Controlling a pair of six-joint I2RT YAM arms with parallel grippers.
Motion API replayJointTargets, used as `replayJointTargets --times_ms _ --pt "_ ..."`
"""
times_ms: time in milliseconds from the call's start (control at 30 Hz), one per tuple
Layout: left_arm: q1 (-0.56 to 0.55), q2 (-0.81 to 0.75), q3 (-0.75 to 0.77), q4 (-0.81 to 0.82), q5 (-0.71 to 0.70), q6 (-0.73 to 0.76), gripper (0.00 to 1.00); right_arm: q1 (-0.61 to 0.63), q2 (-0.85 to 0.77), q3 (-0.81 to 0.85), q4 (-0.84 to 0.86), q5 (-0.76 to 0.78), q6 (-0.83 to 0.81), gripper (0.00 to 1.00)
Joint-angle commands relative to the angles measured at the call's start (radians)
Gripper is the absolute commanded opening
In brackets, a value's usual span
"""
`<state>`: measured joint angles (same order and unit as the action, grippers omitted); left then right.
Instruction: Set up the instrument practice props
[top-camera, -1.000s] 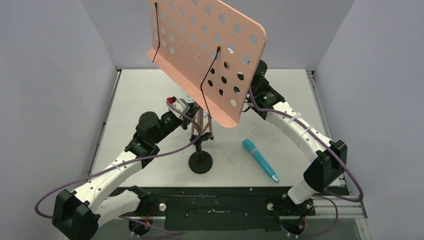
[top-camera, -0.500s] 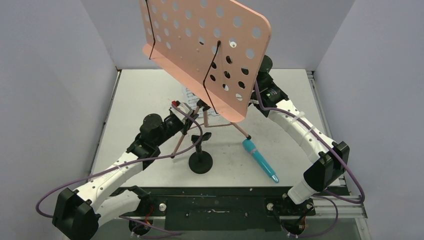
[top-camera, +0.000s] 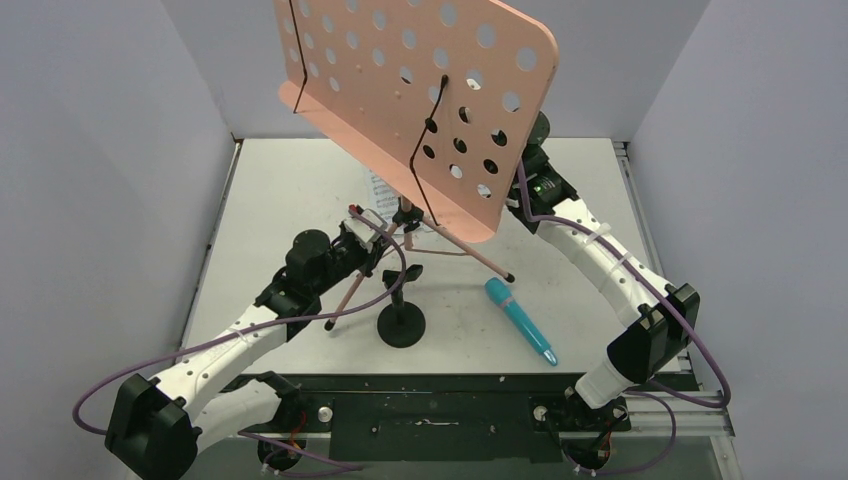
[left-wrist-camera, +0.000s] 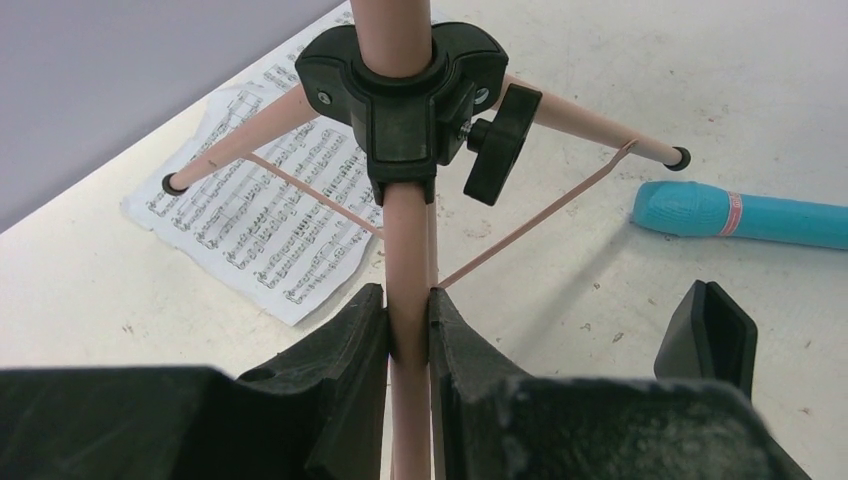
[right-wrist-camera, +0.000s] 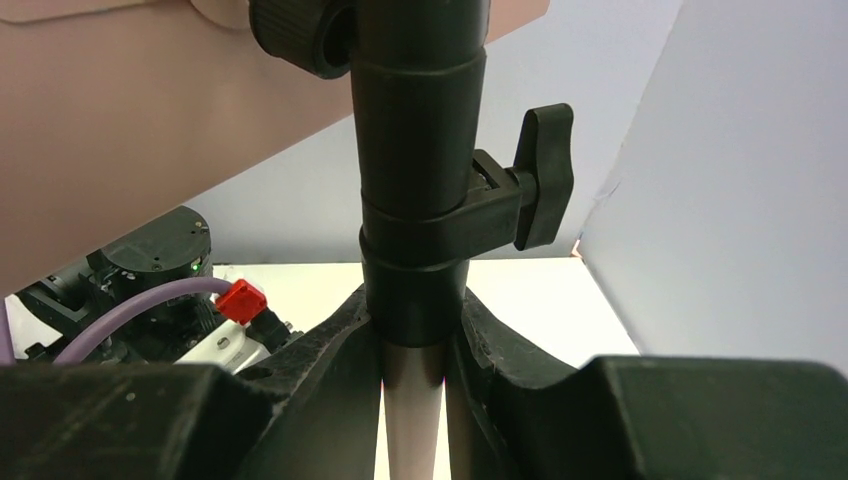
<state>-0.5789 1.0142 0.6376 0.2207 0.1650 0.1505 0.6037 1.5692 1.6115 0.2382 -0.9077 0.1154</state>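
Note:
The pink perforated music stand (top-camera: 420, 90) is upright at mid-table with its tripod legs spread. My left gripper (left-wrist-camera: 408, 322) is shut on one pink leg (top-camera: 345, 296) just below the black hub (left-wrist-camera: 400, 90). My right gripper (right-wrist-camera: 412, 335) is shut on the stand's pole at its black clamp collar (right-wrist-camera: 415, 240). In the top view its fingers are hidden behind the pink desk. A sheet-music page (left-wrist-camera: 270, 210) lies flat under the far legs. The teal microphone (top-camera: 520, 320) lies on the table, right of the short black mic stand (top-camera: 401, 325).
The mic stand's black clip (left-wrist-camera: 705, 335) rises close to the right of my left gripper. One stand foot (top-camera: 510, 278) rests just beyond the microphone's head. Grey walls close in the table on three sides. My left arm (right-wrist-camera: 130, 290) shows beyond the pole in the right wrist view.
The folded tripod legs have swung out wide. My left gripper has drawn its leg toward the near left. The pink desk has risen slightly and shifted back.

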Motion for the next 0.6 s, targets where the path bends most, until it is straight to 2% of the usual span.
replayJointTargets --times_ms 0,200,333,567 --pt "0.008 -0.006 -0.006 0.074 -0.054 -0.075 0.0 -0.002 -0.042 0.13 0.323 -0.036 0.058 0.05" --pt "0.007 -0.012 -0.032 0.163 -0.15 -0.216 0.0 0.005 0.004 0.122 0.412 -0.116 0.162 0.05" --pt "0.008 -0.022 -0.063 0.242 -0.22 -0.253 0.0 0.017 0.025 0.122 0.429 -0.163 0.19 0.05" --pt "0.009 -0.021 -0.075 0.276 -0.295 -0.272 0.0 0.026 0.041 0.093 0.431 -0.18 0.203 0.05"
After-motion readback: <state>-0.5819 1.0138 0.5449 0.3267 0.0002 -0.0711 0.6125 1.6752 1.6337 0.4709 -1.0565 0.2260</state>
